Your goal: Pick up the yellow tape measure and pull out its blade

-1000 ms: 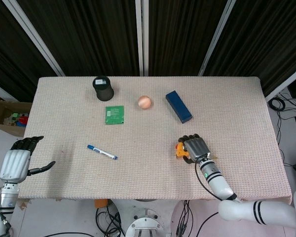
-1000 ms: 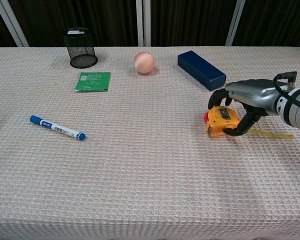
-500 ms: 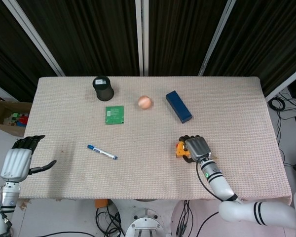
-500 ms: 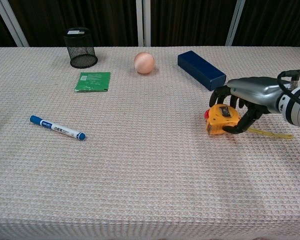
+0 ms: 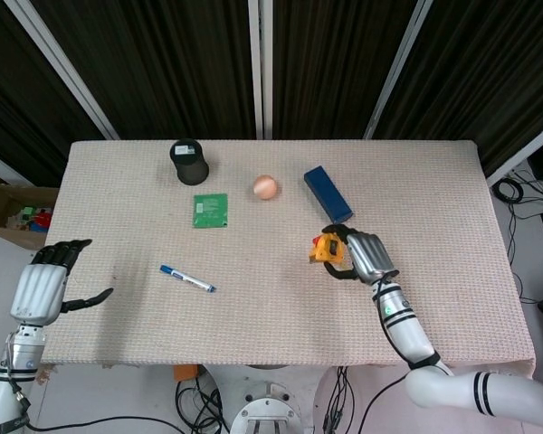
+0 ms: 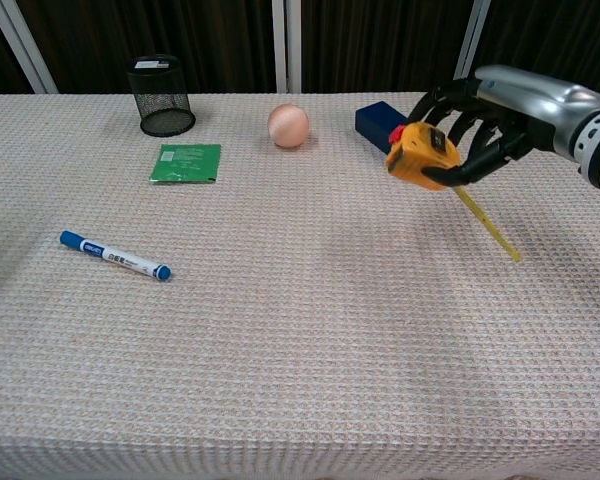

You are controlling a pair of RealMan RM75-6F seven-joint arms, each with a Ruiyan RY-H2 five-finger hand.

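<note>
The yellow tape measure (image 6: 420, 155) with a red button hangs above the table at the right, gripped by my right hand (image 6: 483, 120). A short length of its yellow blade (image 6: 487, 223) sticks out and slopes down to the right. From above, the tape measure (image 5: 327, 250) shows at the fingers of that right hand (image 5: 364, 256), in front of the blue box. My left hand (image 5: 43, 289) hovers off the table's left edge, fingers apart, holding nothing.
A blue box (image 6: 384, 121) lies just behind the lifted tape measure. An orange ball (image 6: 288, 125), a green card (image 6: 186, 163) and a black mesh cup (image 6: 161, 96) sit at the back. A blue-capped marker (image 6: 115, 255) lies at the front left.
My right hand has lifted the tape measure off the table and carried it up and toward the left. The blade end now hangs in the air. The left hand rose slightly.
</note>
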